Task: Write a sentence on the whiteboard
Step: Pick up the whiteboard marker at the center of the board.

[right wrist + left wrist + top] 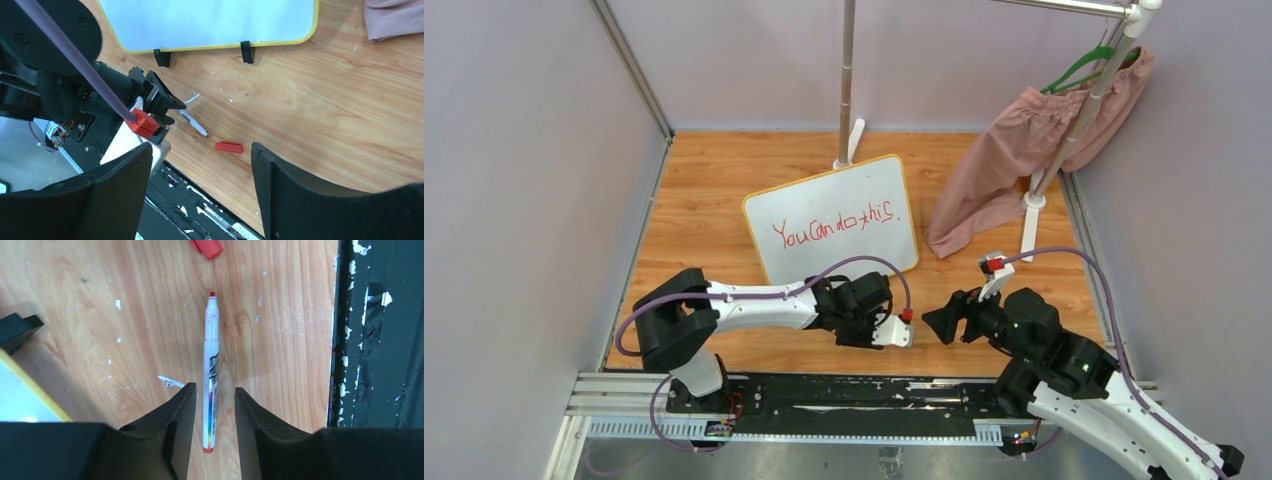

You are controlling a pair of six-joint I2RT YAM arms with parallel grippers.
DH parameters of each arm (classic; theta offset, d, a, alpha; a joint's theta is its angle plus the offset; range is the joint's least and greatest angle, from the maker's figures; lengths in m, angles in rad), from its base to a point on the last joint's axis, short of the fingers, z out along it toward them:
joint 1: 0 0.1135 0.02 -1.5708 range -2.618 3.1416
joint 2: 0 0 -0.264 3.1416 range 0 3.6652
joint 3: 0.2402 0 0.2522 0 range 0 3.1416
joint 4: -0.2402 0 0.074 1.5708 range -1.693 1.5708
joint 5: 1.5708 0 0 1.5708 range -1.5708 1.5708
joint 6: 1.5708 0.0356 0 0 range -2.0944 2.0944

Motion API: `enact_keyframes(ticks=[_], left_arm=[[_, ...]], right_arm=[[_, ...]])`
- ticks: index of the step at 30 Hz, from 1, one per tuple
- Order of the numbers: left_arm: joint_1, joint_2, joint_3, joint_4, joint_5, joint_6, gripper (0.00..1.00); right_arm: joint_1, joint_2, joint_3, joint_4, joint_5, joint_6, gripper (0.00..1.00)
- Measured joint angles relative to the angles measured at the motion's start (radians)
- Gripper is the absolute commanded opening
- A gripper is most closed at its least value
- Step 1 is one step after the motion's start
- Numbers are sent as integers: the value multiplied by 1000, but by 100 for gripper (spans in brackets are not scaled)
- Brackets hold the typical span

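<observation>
On woodgrain table, slim marker, glossy whiteboard

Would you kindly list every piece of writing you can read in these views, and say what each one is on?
"You can do this." in red handwriting, on the whiteboard.
Print on the barrel of the marker, lying between the left gripper fingers: too blurred to read.
White label on the left arm in the right wrist view: too small to read.

Our left gripper hangs low over the surface, jaws parted; our right gripper hovers, jaws wide.
</observation>
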Motion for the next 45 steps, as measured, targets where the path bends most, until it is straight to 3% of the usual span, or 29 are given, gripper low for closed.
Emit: enact_keyframes(ticks=[10, 20, 26, 30, 36, 40, 45], left_arm=[[8, 66, 17, 6, 89, 17, 35], [8, 76, 22, 15, 100, 7, 0], [8, 70, 18, 25, 79, -13, 0], [23, 37, -9, 33, 39, -49, 0], [100, -178, -108, 67, 7, -132, 0], [100, -293, -161, 122, 0, -194, 0], [100, -434, -246, 200, -4, -294, 0]], right_arm=[[0, -27, 63, -66, 0, 0, 76], [0, -62, 72, -95, 1, 0, 76], [0, -71, 72, -112, 6, 1, 77], [0, -58, 71, -117, 35, 23, 86], [0, -45, 33, -119, 113, 102, 94], [0, -18, 4, -110, 143, 149, 93], [0, 79, -24, -75, 129, 229, 83]])
